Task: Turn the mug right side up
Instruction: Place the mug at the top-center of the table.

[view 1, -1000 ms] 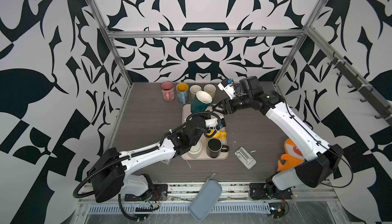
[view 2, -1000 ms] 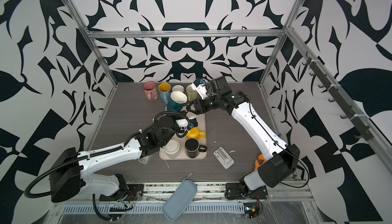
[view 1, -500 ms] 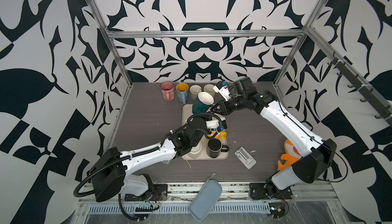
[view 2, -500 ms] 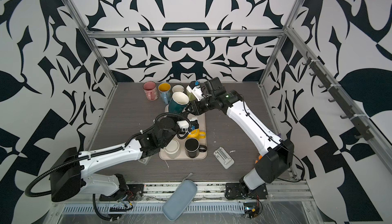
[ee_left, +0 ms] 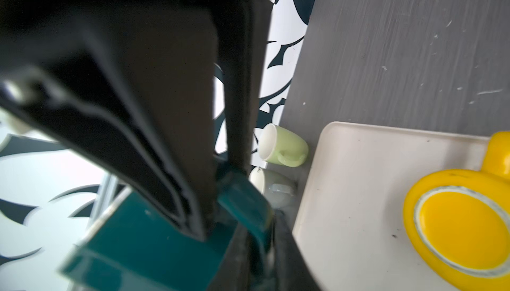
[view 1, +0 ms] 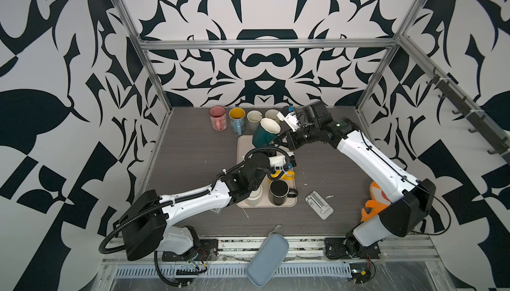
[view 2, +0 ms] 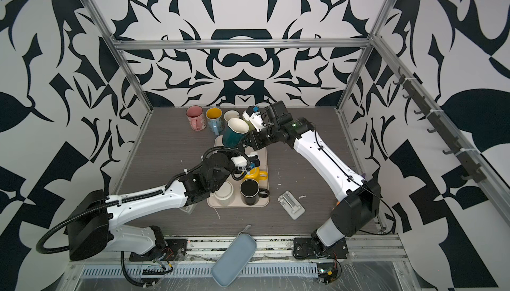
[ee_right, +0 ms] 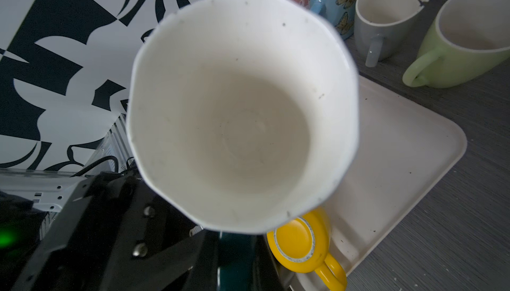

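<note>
Top views: the mug (view 1: 265, 134) (view 2: 234, 133) hangs over the 12 o'clock end of the tray (view 1: 240, 151). Its mouth is up but tipped toward roughly 1 o'clock. My right jaws meet its lower wall from 3 o'clock. My left jaws reach up under it from 6 o'clock.

Left wrist: my left jaws stand a slit apart at the teal handle. I cannot tell whether they are gripping or free.

Right wrist: the mug's white inside fills the view. My right jaws pinch a teal part beneath it.

Judgement: this is a handover. I should confirm the right pinch is firm before the left jaws spread, because glazed ceramic may swing. Then draw the left jaws straight back toward 6 o'clock, level the mouth, and set the base flat on bare tray, clear of the yellow mug (ee_right: 298, 242).
</note>
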Available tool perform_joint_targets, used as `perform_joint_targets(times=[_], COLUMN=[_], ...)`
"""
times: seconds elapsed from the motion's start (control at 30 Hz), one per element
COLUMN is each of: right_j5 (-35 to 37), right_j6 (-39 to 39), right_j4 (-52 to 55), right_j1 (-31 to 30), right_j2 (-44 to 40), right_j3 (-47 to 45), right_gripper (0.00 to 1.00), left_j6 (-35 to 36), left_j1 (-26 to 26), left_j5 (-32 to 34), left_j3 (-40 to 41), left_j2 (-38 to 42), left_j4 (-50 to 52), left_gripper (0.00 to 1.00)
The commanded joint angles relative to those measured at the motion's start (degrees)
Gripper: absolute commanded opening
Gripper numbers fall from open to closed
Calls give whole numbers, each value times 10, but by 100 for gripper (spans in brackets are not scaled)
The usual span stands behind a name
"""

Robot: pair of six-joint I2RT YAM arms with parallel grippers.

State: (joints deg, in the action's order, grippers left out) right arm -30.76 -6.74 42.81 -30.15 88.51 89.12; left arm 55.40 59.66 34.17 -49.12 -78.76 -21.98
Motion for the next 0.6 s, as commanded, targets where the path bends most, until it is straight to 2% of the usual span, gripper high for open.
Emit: perform_joint_targets(times=[0.0,0.13,0.37,0.57], right_j5=[22,60,177,285], right_j6=[-20,-43,-74,-90], right_j4=[-47,-80,-94,-88], right_j1=[-3,-3,3,19], right_j2=[-36,-56,-70,-59], right_j3=[-6,-26,-31,-29], right_gripper=[0,0,0,0], left_j6=[3,-7,-42,-167], left_j1=[3,4,4,-12], left_j5=[29,36,39,42], left_j3=[-18,-16,-1,-20], left_j2=[-6,-5,20,51], left_j4=[-57,-60,-52,30], left_gripper=[36,53,65,76])
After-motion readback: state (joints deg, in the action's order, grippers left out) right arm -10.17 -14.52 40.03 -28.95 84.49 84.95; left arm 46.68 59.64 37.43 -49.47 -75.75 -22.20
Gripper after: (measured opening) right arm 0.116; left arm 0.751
